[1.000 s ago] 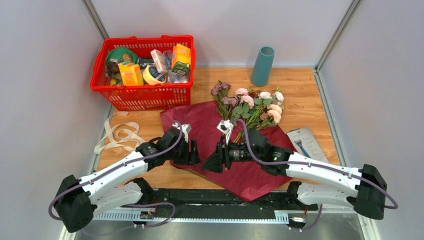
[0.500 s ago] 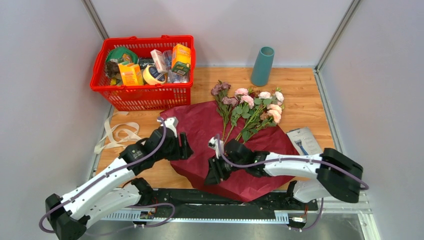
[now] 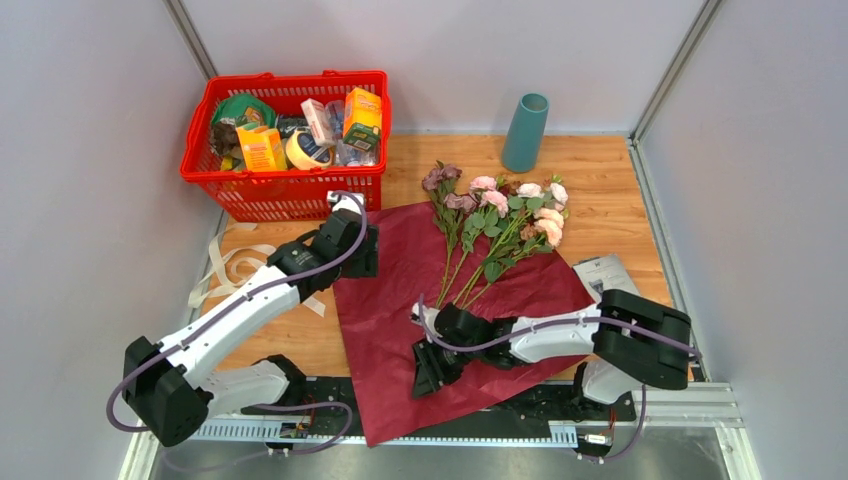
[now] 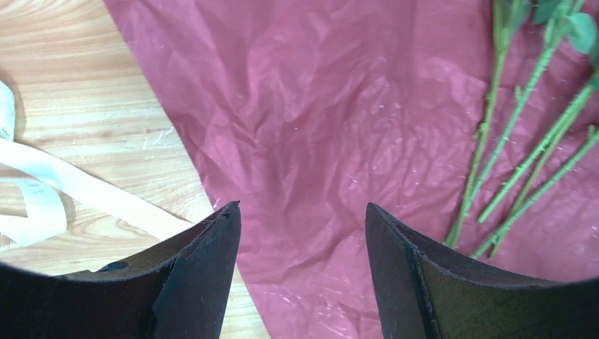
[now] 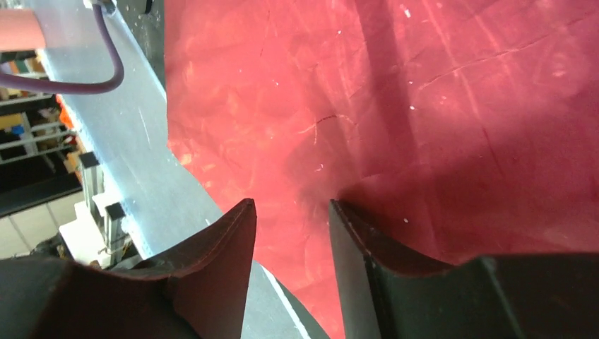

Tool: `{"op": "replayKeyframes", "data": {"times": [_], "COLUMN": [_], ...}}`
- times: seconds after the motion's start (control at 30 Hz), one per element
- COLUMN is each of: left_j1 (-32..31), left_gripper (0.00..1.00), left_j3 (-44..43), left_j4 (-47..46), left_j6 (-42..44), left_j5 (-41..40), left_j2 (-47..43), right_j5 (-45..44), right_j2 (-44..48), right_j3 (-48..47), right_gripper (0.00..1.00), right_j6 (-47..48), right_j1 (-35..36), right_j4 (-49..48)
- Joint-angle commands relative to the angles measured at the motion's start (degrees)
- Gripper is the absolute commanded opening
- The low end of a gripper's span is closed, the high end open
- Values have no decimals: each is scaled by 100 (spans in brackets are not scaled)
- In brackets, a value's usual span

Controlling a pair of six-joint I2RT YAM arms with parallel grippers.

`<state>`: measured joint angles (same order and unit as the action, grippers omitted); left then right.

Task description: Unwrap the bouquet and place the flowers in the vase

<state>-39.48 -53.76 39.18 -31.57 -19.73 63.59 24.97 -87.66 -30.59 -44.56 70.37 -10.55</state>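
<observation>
The right gripper (image 3: pixel 430 370) sits low over the near part of the paper (image 3: pixel 400 290), its jaws a narrow gap apart and slowly closing; the wrist view shows paper under and between them, but I cannot tell whether they pinch it. Over the last second this arm has drawn back toward its base, elbow bent, and the paper has come with it: the sheet now lies longer and flatter, its near corner hanging over the front edge of the table (image 3: pixel 600 190). The left gripper (image 3: pixel 365 252) has swung from the left side of the sheet to its far left corner, arm stretched forward, jaws wide apart and holding nothing, hovering above the paper's edge. The flowers (image 3: pixel 500 215) have not moved; they lie loose on the far right of the sheet, stems pointing toward the arms. The ribbon (image 3: pixel 235 268) lies off to the left on the wood. The unwrapping looks done. The vase (image 3: pixel 525 132) stands upright at the far edge, well apart from the flowers, no stems showing in it.
</observation>
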Motion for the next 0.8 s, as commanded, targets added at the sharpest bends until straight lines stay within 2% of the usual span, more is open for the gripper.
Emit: {"op": "replayKeyframes", "data": {"times": [0.0, 0.1, 0.27, 0.43, 0.6, 0.77], "left_j1": [310, 319, 310, 310, 310, 310], "left_gripper": [73, 73, 73, 72, 72, 71], "left_j3": [198, 225, 357, 769, 1157, 1218], "left_j4": [-226, -253, -297, -279, -630, -701], "left_j6": [406, 502, 968, 1258, 1346, 1382], "left_j5": [477, 776, 1234, 1831, 1937, 1797], "left_j2": [-22, -232, -689, -1383, -2191, -2509], "right_j5": [-1001, -1712, -3514, -4754, -4906, -4975], "right_j2": [599, 995, 1312, 1593, 1980, 2455], "right_j3": [-272, -482, -1123, -1423, -1310, -976], "right_gripper": [49, 51, 54, 56, 57, 57], "right_j6": [-334, -422, -317, -141, -1, -27], "right_j1": [56, 47, -181, -725, -2015, -3185], "right_j4": [676, 1036, 1862, 2013, 2039, 2039]}}
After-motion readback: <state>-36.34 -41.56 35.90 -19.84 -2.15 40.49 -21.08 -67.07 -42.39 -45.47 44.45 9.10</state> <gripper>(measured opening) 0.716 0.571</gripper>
